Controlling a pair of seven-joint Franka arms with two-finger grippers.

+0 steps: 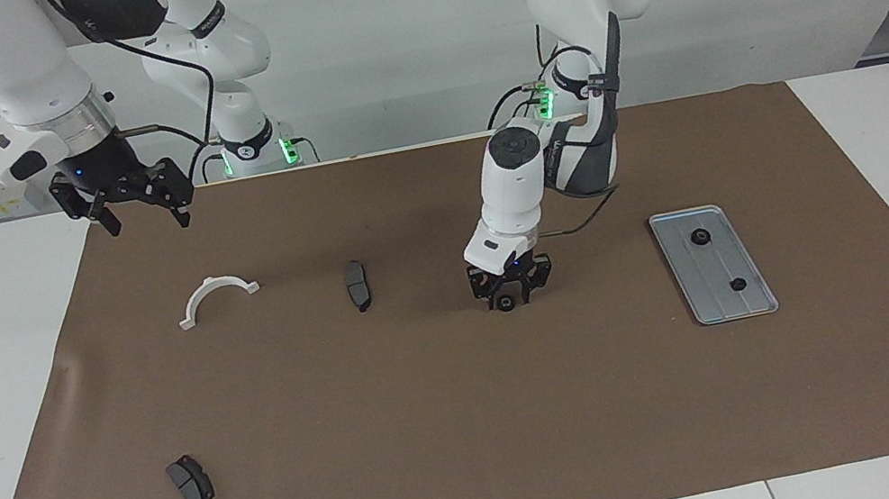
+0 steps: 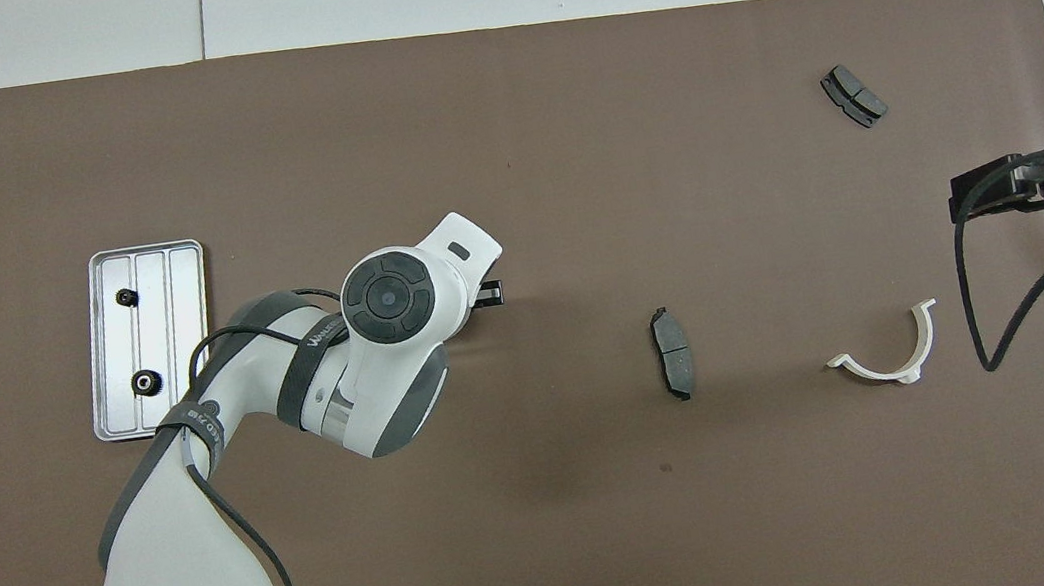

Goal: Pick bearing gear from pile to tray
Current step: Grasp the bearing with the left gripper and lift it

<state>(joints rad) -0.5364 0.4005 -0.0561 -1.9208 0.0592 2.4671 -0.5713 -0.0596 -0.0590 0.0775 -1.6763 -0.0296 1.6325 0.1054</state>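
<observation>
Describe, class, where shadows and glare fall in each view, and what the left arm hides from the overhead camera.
Facing view: a soft shadow darkens the mat beside the left gripper, set down around a gear; the tray shows only a faint sheen. Overhead view: the left arm's wrist hides that gear, and a diffuse shadow lies on the mat nearer the robots; the right gripper waits raised.

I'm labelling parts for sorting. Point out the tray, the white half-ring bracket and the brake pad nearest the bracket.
tray [image 1: 690, 284]: facing view, bare ridged floor.
white half-ring bracket [image 1: 213, 285]: facing view, top of the arc.
brake pad [image 1: 357, 285]: facing view, middle of its face.
</observation>
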